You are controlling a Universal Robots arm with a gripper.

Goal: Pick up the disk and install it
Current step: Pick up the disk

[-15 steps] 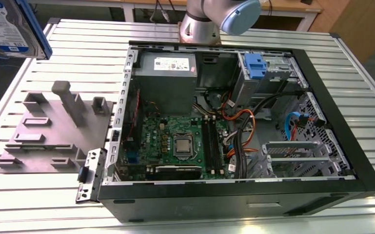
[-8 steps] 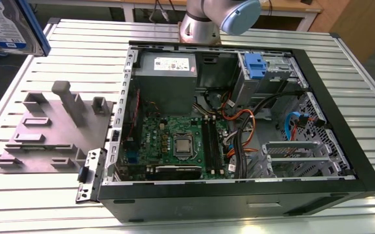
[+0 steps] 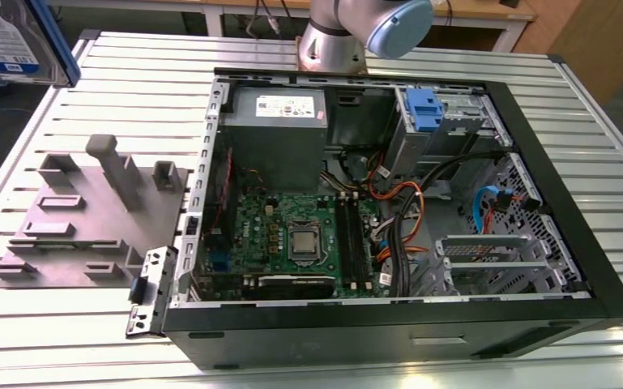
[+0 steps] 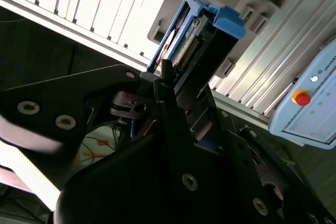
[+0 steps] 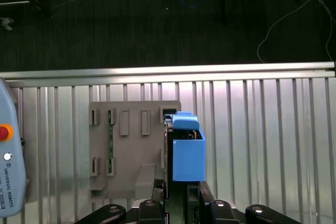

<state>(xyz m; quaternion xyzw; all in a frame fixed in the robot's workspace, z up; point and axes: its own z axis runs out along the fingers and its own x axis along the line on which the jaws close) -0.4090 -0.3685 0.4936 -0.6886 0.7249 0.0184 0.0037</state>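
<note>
The disk (image 3: 3, 40) hangs in the air at the exterior view's far left top corner, its white-and-blue label facing the camera and a blue rail along its edge. In the first wrist view my gripper (image 5: 178, 192) is shut on the disk (image 5: 187, 153), which stands edge-on with its blue rail showing, above a grey fixture plate (image 5: 126, 145). The second wrist view has the dark fingers (image 4: 167, 85) clamped on the disk (image 4: 197, 45), whose connector edge and blue rails point away from the gripper.
An open black computer case (image 3: 603, 267) lies on the slatted metal table (image 3: 127, 73), with a motherboard, cables and a drive bay holding a blue clip (image 3: 424, 109). The grey fixture plate (image 3: 84, 219) sits left of the case. A teach pendant (image 5: 10, 166) lies nearby.
</note>
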